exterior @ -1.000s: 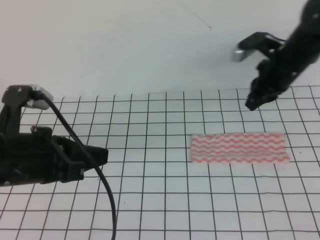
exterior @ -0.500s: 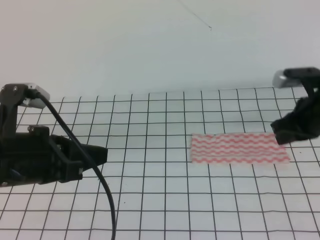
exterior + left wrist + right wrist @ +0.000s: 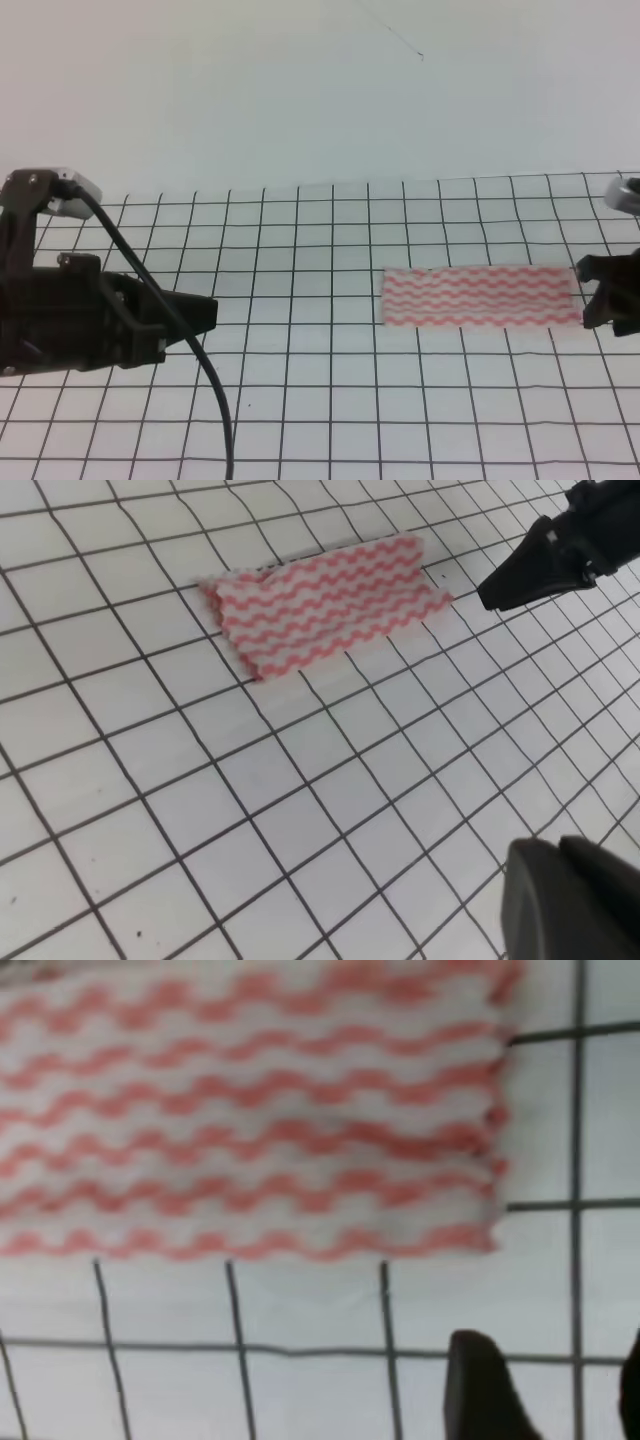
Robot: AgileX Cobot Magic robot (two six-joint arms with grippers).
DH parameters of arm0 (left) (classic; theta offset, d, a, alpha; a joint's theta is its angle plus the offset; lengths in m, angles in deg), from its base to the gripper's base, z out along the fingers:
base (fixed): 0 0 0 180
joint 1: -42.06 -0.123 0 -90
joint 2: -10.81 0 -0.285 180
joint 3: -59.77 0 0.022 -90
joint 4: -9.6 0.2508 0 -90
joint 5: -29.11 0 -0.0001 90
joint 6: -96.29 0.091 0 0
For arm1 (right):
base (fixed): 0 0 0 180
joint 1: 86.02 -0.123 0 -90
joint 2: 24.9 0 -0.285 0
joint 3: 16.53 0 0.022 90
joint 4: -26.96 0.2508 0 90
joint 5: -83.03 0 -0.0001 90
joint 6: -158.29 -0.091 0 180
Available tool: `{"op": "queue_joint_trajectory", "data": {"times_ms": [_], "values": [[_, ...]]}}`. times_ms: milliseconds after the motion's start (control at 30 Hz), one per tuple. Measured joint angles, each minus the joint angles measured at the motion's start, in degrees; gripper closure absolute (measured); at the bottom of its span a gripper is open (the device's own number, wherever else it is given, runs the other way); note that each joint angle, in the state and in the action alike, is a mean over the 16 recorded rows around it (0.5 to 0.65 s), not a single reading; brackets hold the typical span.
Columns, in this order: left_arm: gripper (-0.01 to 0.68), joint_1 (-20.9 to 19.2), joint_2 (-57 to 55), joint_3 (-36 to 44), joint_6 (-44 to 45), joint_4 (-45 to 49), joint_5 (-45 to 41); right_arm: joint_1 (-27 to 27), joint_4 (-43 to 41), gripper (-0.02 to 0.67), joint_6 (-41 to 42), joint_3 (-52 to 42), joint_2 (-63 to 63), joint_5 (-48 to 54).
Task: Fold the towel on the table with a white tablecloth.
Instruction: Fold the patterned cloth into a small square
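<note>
Left arm: black, sits at 9 o'clock in the exterior high view, low over the grid, with a black cable point(image 3: 205, 365) looping off it down toward 6 o'clock.
Left claw point(image 3: 200, 313): points toward 3 o'clock, well apart from the towel; its tips read as one dark wedge, and in the left wrist view only a dark lump shows at 5 o'clock, so I cannot tell whether the fingers are apart or together.
Tabletop point(image 3: 320, 400): white cloth printed with a thin black square grid, filling the lower half of the exterior high view; a plain pale wall stands behind it.
Towel point(image 3: 480, 296): thin strip with red-pink and white wavy stripes, lying flat on the tabletop at about 3 o'clock from the middle, long side running left to right; in the left wrist view point(image 3: 325, 602) its edges look slightly rumpled.
Right claw point(image 3: 597, 290): at the 3 o'clock edge of the exterior high view, just beside the towel's right short end; two dark fingers point(image 3: 482, 1388) stand apart, holding nothing, in the right wrist view, with bare grid between them.
</note>
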Motion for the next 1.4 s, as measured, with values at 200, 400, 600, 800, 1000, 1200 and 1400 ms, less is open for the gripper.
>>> {"op": "queue_joint_trajectory", "data": {"times_ms": [200,400,600,800,1000,1200,1400], "values": [[0.674,0.0,0.0,0.0,0.0,-0.1,-0.4,2.5,4.9,0.341,0.5,0.0,-2.1,-0.4],[0.674,0.0,0.0,0.0,0.2,-0.4,-0.9,3.3,9.8,0.323,2.8,0.0,-4.2,-2.4],[0.674,0.0,0.0,0.0,0.3,-0.5,-1.2,3.3,11.7,0.322,3.6,0.0,-5.9,-4.0],[0.674,0.0,0.0,0.0,0.4,-0.6,-1.4,3.3,14.7,0.328,5.3,0.1,-6.8,-4.7],[0.674,0.0,0.0,0.0,0.6,-0.6,-1.4,3.4,19.9,0.354,9.1,0.1,-7.3,-4.5],[0.674,0.0,0.0,0.0,0.8,-0.6,-1.4,3.4,24.4,0.391,13.0,0.1,-7.4,-4.2],[0.674,0.0,0.0,0.0,0.9,-0.6,-1.5,3.4,25.7,0.469,15.3,0.1,-7.4,-3.9]]}}
